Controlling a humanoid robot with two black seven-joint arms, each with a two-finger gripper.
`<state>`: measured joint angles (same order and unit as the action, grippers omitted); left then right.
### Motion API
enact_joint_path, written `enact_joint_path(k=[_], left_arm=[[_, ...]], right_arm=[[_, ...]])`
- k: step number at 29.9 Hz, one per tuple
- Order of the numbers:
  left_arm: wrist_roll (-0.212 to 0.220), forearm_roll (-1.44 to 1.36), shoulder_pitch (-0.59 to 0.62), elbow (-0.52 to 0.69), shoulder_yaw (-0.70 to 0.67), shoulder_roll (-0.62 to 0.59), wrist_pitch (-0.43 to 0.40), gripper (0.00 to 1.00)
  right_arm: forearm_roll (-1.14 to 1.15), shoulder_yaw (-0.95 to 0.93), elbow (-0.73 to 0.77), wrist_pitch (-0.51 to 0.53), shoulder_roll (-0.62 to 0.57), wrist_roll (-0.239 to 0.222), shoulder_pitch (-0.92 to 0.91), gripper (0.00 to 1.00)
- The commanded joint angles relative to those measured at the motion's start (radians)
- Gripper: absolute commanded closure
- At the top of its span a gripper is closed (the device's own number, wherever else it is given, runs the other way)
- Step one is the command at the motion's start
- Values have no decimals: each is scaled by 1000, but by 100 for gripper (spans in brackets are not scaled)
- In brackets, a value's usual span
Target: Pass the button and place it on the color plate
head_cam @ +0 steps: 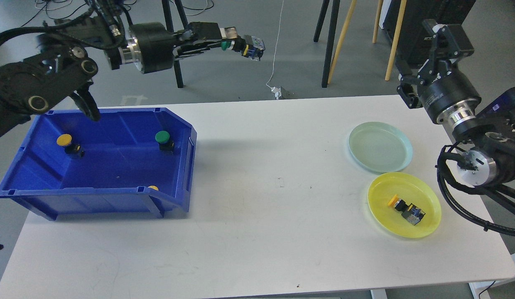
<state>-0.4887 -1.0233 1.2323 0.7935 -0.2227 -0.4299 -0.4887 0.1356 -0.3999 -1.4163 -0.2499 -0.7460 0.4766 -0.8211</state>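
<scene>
My left gripper (234,43) is shut on a green button (246,46) and holds it high above the table's far edge, pointing right. The blue bin (180,174) at the left holds a green button (163,140), a yellow button (67,143) and another yellow button (153,188) half hidden by the front wall. The pale green plate (380,146) is bare. The yellow plate (427,216) holds a yellow button (405,209). My right gripper (442,35) is raised at the far right, above the plates; its fingers are wide open.
The white table (261,216) carries the bin at the left and the two plates at the right. Black and wooden stand legs (328,45) and a dark cabinet (411,29) stand on the floor beyond the far edge.
</scene>
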Motion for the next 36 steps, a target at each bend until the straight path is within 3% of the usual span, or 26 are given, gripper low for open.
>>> enact_joint_path(k=[1, 5, 12, 28, 32, 36], left_arm=[[0, 55, -16, -85, -1, 126, 0, 92], [0, 130, -34, -131, -3, 174, 0, 92], [0, 184, -47, -132, -3, 188, 0, 91], [0, 184, -54, -169, -1, 240, 0, 91], [0, 186, -54, -171, -1, 240, 0, 91], [0, 186, -53, -171, -3, 241, 0, 91]], right_arm=[[10, 128, 49, 8, 52, 5, -96, 0], [16, 154, 125, 9, 177, 5, -116, 0], [13, 159, 172, 9, 293, 8, -136, 1], [7, 159, 218, 8, 390, 8, -147, 3], [7, 159, 218, 6, 398, 7, -153, 15], [16, 159, 226, 3, 402, 2, -153, 35]])
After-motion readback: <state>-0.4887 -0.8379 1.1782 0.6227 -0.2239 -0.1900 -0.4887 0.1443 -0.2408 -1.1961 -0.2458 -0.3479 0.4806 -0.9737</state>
